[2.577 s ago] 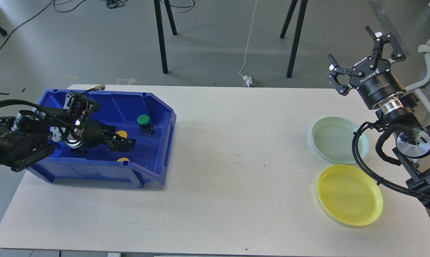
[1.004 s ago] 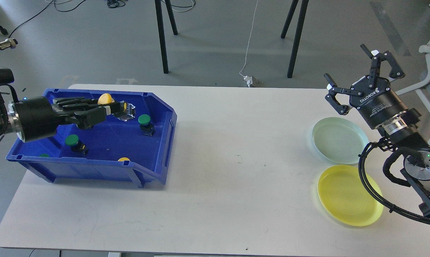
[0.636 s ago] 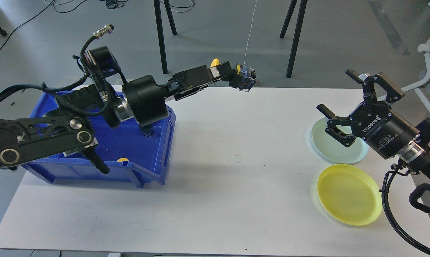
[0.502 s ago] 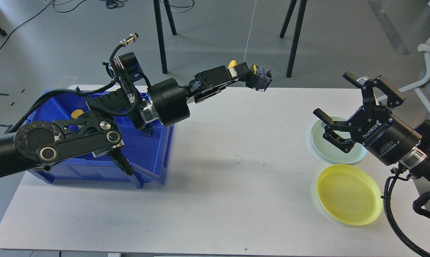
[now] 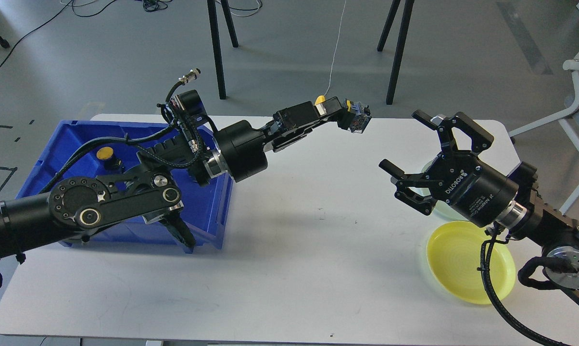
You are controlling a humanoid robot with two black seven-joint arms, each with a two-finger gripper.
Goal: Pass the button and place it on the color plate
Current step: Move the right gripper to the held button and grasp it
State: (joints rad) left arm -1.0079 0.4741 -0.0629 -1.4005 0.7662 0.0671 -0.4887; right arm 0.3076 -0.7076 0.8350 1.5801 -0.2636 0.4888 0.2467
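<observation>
My left gripper (image 5: 343, 112) is shut on a yellow button (image 5: 355, 117), with its yellow cap showing above the fingers and its dark base sticking out to the right. It holds the button in the air over the table's far middle. My right gripper (image 5: 417, 149) is open and empty, its fingers spread toward the left, a short way right of and below the button. A yellow plate (image 5: 467, 264) lies at the front right. A pale green plate (image 5: 431, 166) behind it is mostly hidden by my right arm.
A blue bin (image 5: 78, 144) stands at the left of the white table (image 5: 289, 269), partly covered by my left arm, with another yellow button (image 5: 106, 154) inside. Black stand legs rise behind the table. A chair is at the far right.
My left gripper lifted the yellow button out of the bin and carried it right over the table. My right gripper came left toward it, staying open.
</observation>
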